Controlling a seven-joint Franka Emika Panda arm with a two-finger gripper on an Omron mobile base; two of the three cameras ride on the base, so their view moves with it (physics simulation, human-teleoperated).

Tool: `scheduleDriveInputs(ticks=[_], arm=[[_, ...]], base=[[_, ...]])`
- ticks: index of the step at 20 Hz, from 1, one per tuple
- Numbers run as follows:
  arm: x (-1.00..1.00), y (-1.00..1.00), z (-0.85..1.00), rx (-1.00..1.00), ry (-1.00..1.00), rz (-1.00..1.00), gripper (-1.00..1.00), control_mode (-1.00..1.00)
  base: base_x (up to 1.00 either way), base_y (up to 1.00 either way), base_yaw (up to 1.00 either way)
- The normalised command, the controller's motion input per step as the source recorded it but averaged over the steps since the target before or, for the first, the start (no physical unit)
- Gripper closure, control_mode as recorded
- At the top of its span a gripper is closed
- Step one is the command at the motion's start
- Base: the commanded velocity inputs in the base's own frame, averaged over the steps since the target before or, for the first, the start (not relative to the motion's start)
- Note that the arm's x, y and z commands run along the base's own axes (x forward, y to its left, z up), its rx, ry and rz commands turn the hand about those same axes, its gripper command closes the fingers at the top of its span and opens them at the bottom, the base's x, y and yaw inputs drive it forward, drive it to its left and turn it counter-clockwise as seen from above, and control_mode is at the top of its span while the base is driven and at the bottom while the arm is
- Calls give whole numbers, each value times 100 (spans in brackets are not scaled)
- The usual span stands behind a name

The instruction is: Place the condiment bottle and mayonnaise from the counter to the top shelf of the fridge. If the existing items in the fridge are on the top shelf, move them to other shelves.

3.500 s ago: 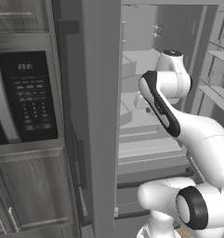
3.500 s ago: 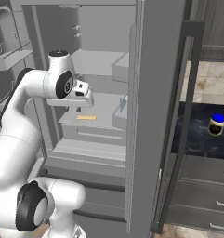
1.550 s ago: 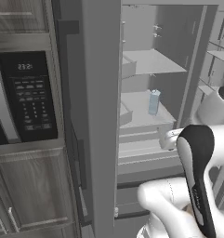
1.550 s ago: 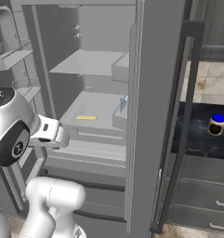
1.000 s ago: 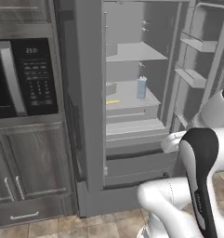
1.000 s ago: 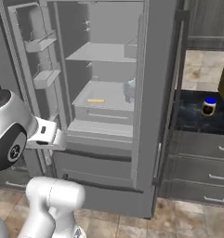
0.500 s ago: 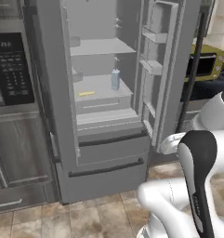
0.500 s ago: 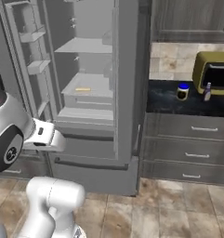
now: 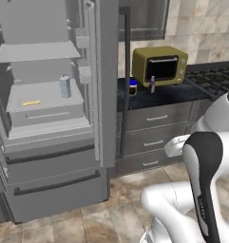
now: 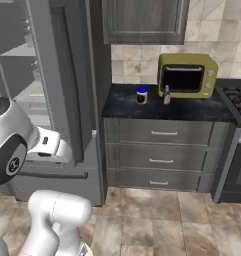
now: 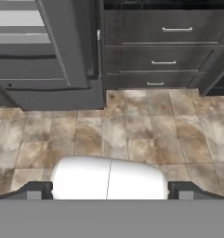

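The mayonnaise (image 9: 132, 88) (image 10: 141, 95), a squat jar with a blue lid, stands on the black counter (image 10: 157, 109) beside the fridge. The slim dark condiment bottle (image 9: 152, 85) (image 10: 166, 94) stands just right of it, in front of a yellow oven. The fridge (image 9: 49, 156) is open at the left. Its top shelf (image 9: 33, 51) is bare. On the board below stand a pale blue pack (image 9: 64, 87) and a flat yellow piece (image 9: 31, 102). My gripper (image 11: 111, 190) is open, held low over the floor, far from the counter, with nothing between its tips.
A yellow toaster oven (image 9: 159, 65) (image 10: 187, 75) sits at the back of the counter, with a stove (image 10: 237, 102) to its right. Grey drawer fronts (image 11: 164, 44) run under the counter. The open fridge door (image 10: 67, 80) stands between the shelves and the counter. Tiled floor (image 11: 132, 135) lies in front.
The whole picture has shifted: the base has turned right, so the fridge has slid left and the counter with both jars is now central. The arm stays folded low, gripper open.
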Motion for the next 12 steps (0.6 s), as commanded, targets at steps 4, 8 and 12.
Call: scheduleDriveInputs(ticks=[4,8,12], arm=[[0,0,0,0,0,0,-100,100],[0,0,0,0,0,0,-100,100],[0,0,0,0,0,0,-100,100]], base=[[67,-100,-4],[91,-99,0],[72,-68,5]])
